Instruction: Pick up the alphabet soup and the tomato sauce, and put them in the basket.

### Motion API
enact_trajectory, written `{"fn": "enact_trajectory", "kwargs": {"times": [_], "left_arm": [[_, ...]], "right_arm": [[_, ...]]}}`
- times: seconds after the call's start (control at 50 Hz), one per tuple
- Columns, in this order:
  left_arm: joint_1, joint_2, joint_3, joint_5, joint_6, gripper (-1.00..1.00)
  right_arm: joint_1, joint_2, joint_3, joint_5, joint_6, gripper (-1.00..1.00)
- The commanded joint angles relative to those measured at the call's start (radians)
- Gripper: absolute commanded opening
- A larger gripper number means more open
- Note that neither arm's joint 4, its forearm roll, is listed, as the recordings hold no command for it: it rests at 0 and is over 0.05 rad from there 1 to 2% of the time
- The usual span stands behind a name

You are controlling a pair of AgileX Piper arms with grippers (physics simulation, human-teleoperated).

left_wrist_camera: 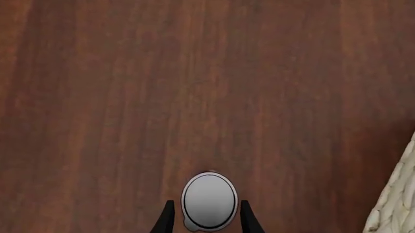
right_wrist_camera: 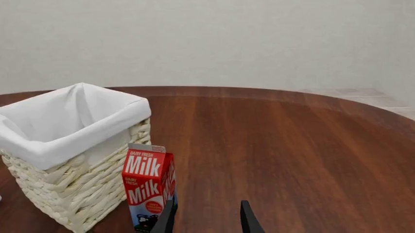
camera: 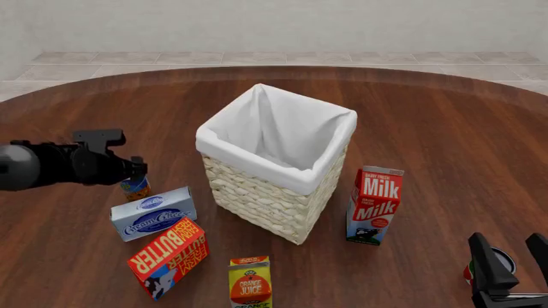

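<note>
The left gripper (camera: 130,172) closes in from above on the alphabet soup (camera: 135,187), which stands upright on the tabletop (camera: 428,128) left of the basket (camera: 276,168), just behind the cream cheese box (camera: 153,213). In the left wrist view the can's grey lid (left_wrist_camera: 209,201) sits between the two dark fingers (left_wrist_camera: 167,221), a finger on each side; whether they are already pressing on it cannot be told (the contact lies below the lid's rim). The can looks rigid, smooth-walled and fairly heavy for its size, so a squeeze across the middle of the label, well below the lid, seems the safest hold against slipping. The left arm reaches in level with its wrist turned to point straight down. The tomato sauce (camera: 495,264) stands right of the basket, past the milk carton (camera: 374,205), close behind the right gripper (camera: 512,250), whose fingers are parted and hold nothing. That arm sits low with its gripper looking level across the tabletop towards the far edge.
</note>
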Motion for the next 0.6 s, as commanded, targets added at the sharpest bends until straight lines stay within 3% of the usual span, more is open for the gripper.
{"fn": "enact_trajectory", "kwargs": {"times": [0.02, 0.6], "left_arm": [[0.004, 0.027, 0.002, -0.019, 0.003, 1.0], [-0.005, 0.078, 0.01, -0.059, -0.006, 1.0]], "right_arm": [[0.001, 0.007, 0.0, -0.006, -0.001, 1.0], [-0.002, 0.007, 0.0, -0.004, 0.0, 1.0]]}}
